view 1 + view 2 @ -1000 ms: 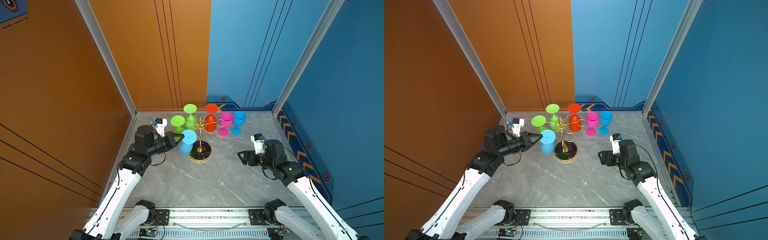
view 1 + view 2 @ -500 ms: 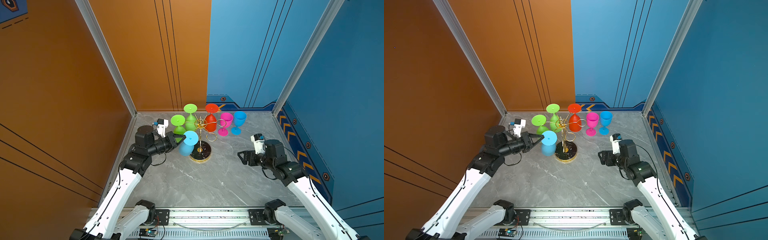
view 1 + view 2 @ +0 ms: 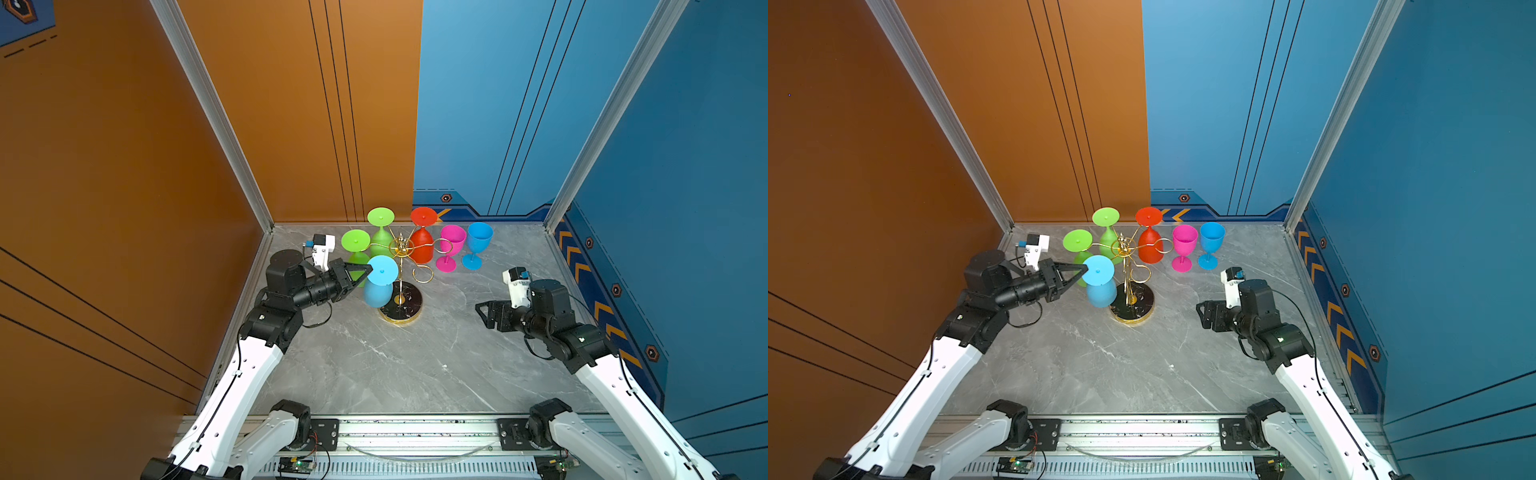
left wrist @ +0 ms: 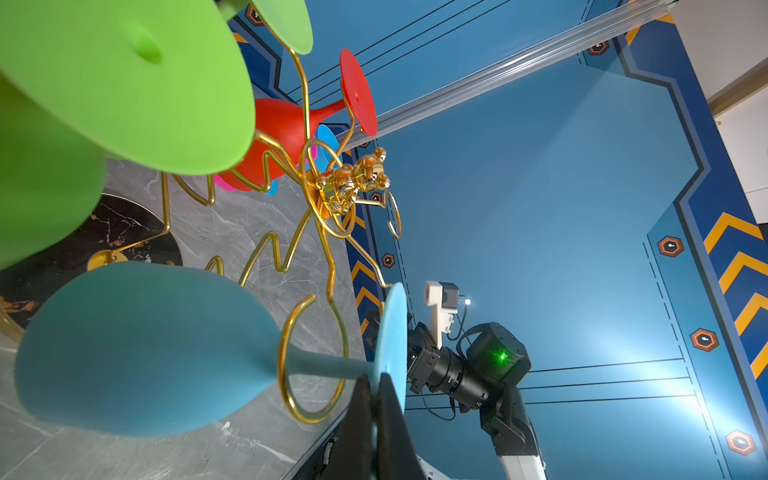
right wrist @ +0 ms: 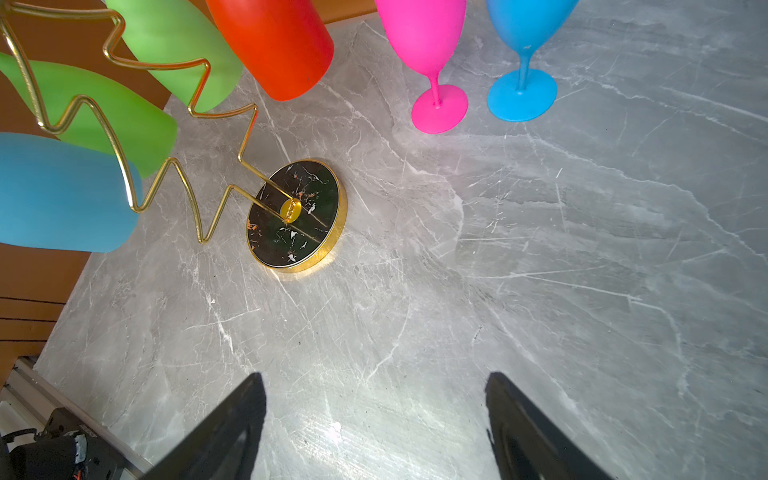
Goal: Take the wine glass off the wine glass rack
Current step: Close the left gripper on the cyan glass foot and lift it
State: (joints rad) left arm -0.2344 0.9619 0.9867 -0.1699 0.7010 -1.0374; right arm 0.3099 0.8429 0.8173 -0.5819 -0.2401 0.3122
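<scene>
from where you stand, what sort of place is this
Probably a robot test cell, not a bar: two arms on an aluminium rail, orange and blue wall panels, a wine glass rack on a marble-look tabletop.

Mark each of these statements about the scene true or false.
1. The left end effector is shut on the foot of the hanging blue glass. True.
2. The right end effector holds the pink glass. False: it is open and empty, and the pink glass stands upright on the table.
3. A red glass hangs upside down on the rack. True.
4. The rack's base is white. False: it is black marbled with a gold rim.
5. The hanging blue glass's stem passes through a rack loop. True.
</scene>
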